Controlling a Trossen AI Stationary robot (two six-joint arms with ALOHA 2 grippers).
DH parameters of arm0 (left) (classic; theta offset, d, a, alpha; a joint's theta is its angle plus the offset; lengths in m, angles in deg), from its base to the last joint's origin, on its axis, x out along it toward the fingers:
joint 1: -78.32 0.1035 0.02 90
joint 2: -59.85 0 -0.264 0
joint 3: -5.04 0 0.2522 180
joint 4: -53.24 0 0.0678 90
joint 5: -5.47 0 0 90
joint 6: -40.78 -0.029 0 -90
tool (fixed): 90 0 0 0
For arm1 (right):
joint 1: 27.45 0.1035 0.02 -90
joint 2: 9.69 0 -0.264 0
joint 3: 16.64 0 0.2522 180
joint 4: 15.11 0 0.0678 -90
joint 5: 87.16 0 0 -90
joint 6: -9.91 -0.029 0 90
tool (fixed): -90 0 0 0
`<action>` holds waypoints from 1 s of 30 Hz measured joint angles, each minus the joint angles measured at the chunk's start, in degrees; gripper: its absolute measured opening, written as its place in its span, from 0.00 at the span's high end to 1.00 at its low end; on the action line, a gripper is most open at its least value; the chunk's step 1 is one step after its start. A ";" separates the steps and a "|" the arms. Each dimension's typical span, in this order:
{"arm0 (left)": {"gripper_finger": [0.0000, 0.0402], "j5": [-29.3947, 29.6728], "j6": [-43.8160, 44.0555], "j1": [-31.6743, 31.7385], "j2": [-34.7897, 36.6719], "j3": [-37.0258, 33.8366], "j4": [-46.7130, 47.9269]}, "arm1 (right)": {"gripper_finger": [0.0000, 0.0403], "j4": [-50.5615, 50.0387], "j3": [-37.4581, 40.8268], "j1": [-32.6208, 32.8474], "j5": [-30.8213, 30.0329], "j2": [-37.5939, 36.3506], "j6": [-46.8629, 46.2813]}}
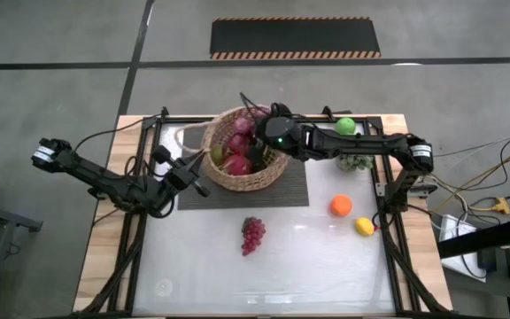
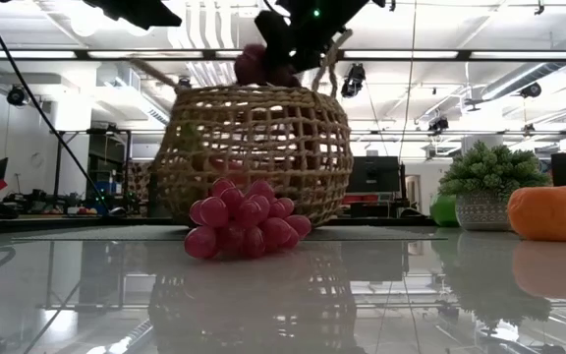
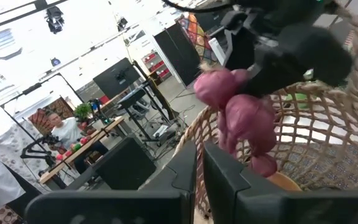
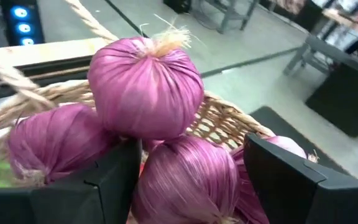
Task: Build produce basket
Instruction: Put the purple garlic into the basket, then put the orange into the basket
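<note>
Grapes [image 2: 244, 226] lie on glossy white table [image 1: 308, 257]; right end effector [image 1: 257, 131] reaches for purple bunch [image 4: 145, 87] over basket [image 1: 268, 173]

table [image 1: 326, 257] | mat [image 1: 295, 190], basket [image 1: 268, 175], grapes [image 1: 252, 234], orange [image 1: 341, 206], lemon [image 1: 364, 226]

The basket [image 2: 254, 152] is rough, open-weave wicker. The grapes [image 2: 246, 220] look smooth, glossy plastic. The purple bulbs [image 4: 145, 87] show fine, fibrous streaks. The tabletop [image 2: 381, 295] is glossy and mirror-like, edged in pale wood [image 1: 104, 230].
</note>
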 joint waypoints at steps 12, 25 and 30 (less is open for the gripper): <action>0.97 -0.01 0.02 -0.01 0.00 0.00 0.01 | 0.37 1.51 0.00 -2.07 6.86 -0.04 -2.22; 0.97 -0.02 0.02 -0.02 0.00 0.00 0.01 | 0.37 1.25 0.00 -1.97 8.35 -0.68 -0.27; 0.97 -0.05 0.02 -0.02 0.00 0.00 0.03 | 0.48 0.78 -0.07 0.27 13.91 -2.81 2.91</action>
